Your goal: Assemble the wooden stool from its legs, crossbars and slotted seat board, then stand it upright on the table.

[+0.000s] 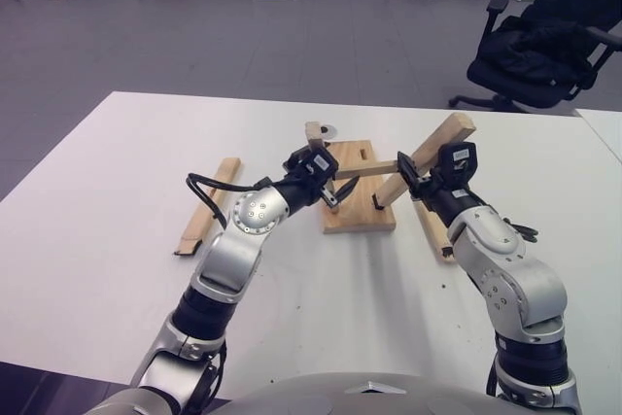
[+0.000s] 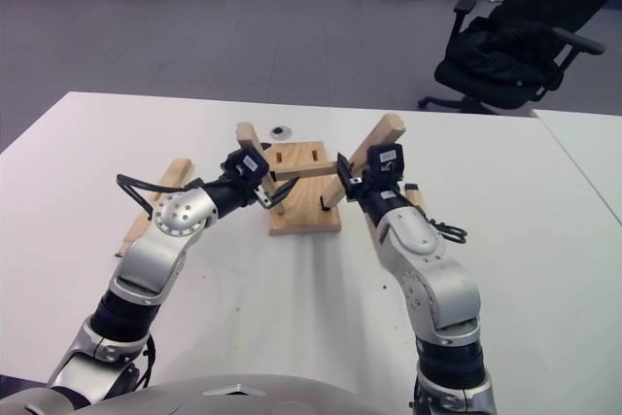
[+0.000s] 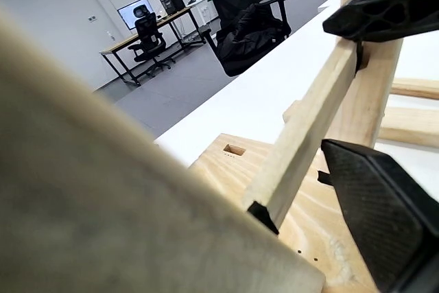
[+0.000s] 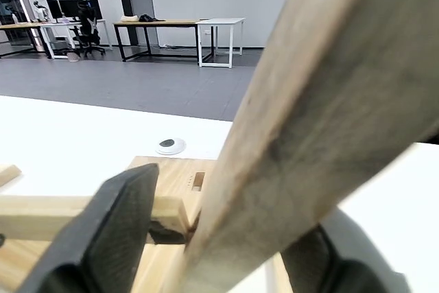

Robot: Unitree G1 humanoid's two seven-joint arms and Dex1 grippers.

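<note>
The slotted seat board (image 1: 360, 213) lies flat on the white table (image 1: 117, 191). Above it my left gripper (image 1: 328, 187) is open beside a short wooden leg (image 1: 314, 131) that stands nearly upright. My right gripper (image 1: 410, 179) is shut on a second leg (image 1: 449, 133), which slants up to the right with its lower end over the board. A thin crossbar (image 1: 367, 171) spans between the two legs. In the right wrist view the crossbar (image 4: 82, 216) meets the held leg (image 4: 302, 101) between my fingers (image 4: 116, 231). The left wrist view shows the crossbar (image 3: 309, 135) running to that leg.
A loose leg piece (image 1: 208, 207) lies on the table to the left. Another wooden piece (image 1: 433, 228) lies right of the board, under my right arm. A small round disc (image 1: 328, 129) sits behind the board. A black office chair (image 1: 544, 36) stands beyond the table's far right.
</note>
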